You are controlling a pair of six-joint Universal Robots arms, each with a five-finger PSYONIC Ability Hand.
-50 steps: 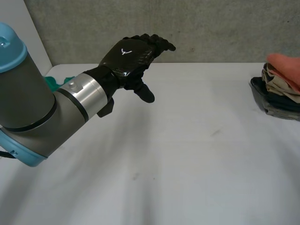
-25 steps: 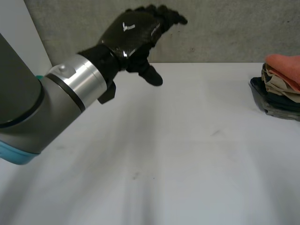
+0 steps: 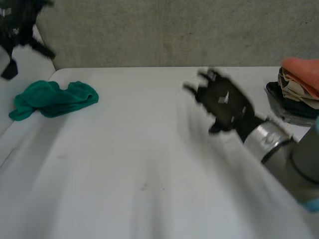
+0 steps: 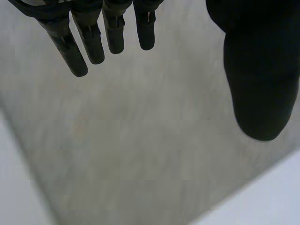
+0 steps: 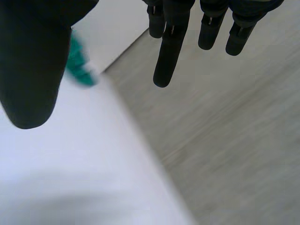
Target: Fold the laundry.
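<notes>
A crumpled green cloth [image 3: 52,98] lies on the white table [image 3: 149,164] at the far left. My left hand [image 3: 12,27] is raised high above the table's far left corner, away from the cloth; its wrist view shows straight fingers [image 4: 89,37] and thumb with nothing between them, facing the grey wall. My right hand [image 3: 222,104] hovers over the right middle of the table with fingers spread, empty. In the right wrist view its fingers [image 5: 168,42] are straight and the green cloth [image 5: 77,63] lies far off beyond the thumb.
A stack of folded laundry [image 3: 300,87], orange on top of beige and dark pieces, sits at the table's right edge, close beside my right arm. A grey wall [image 3: 174,30] runs behind the table.
My left arm has swung from over the table's middle up to the far left, uncovering the green cloth. My right hand has come in over the right side of the table.
</notes>
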